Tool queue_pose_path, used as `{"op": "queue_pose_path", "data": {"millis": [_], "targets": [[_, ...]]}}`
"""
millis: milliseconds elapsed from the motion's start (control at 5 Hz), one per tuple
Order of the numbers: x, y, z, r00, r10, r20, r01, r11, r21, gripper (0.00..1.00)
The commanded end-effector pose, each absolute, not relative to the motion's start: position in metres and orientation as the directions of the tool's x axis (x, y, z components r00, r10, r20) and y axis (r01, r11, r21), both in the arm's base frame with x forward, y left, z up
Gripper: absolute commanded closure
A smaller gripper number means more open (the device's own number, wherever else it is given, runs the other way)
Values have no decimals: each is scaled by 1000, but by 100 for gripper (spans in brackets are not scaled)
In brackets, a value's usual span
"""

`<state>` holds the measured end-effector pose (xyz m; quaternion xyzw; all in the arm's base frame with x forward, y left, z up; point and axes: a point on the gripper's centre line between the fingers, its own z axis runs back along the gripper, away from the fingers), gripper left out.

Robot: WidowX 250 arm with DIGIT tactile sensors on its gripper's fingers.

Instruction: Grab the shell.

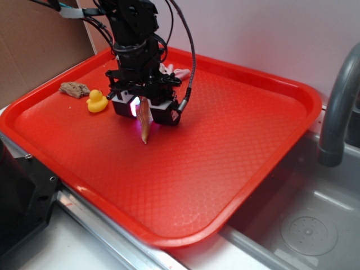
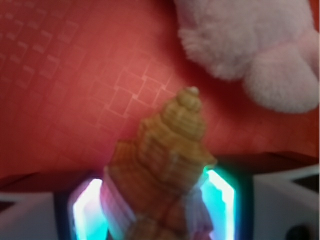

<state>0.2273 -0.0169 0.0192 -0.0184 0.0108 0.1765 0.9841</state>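
Observation:
The tan-orange spiral shell [image 1: 144, 120] sits between the fingers of my gripper [image 1: 144, 110], over the back left part of the red tray [image 1: 236, 163]. Its thin point hangs down toward the tray surface. In the wrist view the shell [image 2: 167, 155] fills the gap of the gripper [image 2: 157, 205], with its knobbed whorled end sticking out past the glowing pads [image 2: 222, 197]. The gripper is shut on it.
A yellow duck [image 1: 97, 101] and a rough brown-grey lump [image 1: 74, 89] lie left of the gripper. A pink plush bunny [image 2: 250, 45] lies just behind it [image 1: 175, 72]. A grey faucet [image 1: 337, 107] and sink basin [image 1: 306, 228] are at the right. Cardboard [image 1: 34, 50] stands at the left.

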Motion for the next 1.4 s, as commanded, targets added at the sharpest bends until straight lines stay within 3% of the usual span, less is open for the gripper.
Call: {"op": "queue_pose_path", "data": {"millis": [0,200,400,600,800,1200], "targets": [[222,1,88,974,225,-6,-225,973,-60,100],[207,15,138,990,138,-34,-141,986,-92,100],[187,31,187,995,96,21,-94,990,-108,100],[172,36,233,993,73,88,-66,995,-80,100],[167,34,250,988,45,147,-36,998,-57,100],[174,28,241,992,37,119,-33,999,-35,100]]}}
